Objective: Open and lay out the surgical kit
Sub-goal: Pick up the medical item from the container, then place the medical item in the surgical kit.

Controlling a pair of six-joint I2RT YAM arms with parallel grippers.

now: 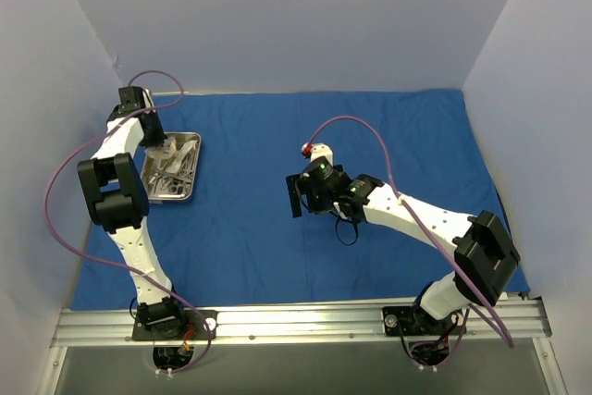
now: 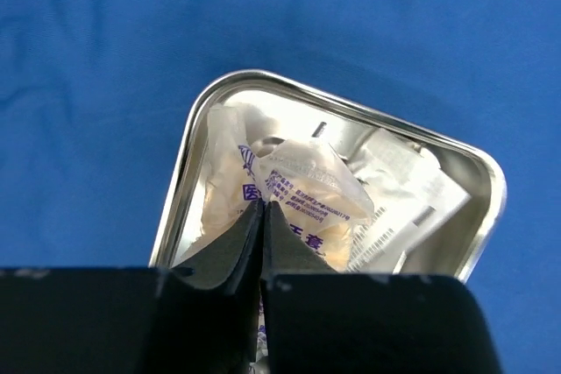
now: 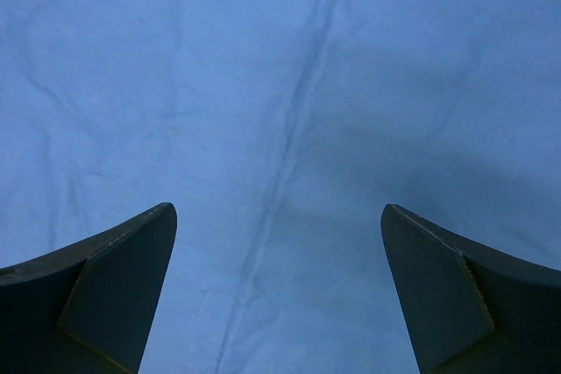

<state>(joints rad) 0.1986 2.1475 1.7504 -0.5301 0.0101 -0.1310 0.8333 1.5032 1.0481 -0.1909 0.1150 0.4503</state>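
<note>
Here, the royal-blue cloth wrap point(image 1: 250, 238) lies spread flat over the table. The small rectangular steel tray point(image 2: 188, 142) sits on its far-left part. The left gripper point(image 2: 264, 209) is over the tray, fingers pressed together on a clear packet with purple print point(image 2: 311, 183). More packets lie beneath it. The right gripper point(image 3: 279, 208) hangs over bare cloth near the middle, fingers wide apart and holding nothing.

Overhead and close left-wrist views share the tray point(image 1: 195, 168) point(image 2: 351, 109).
</note>
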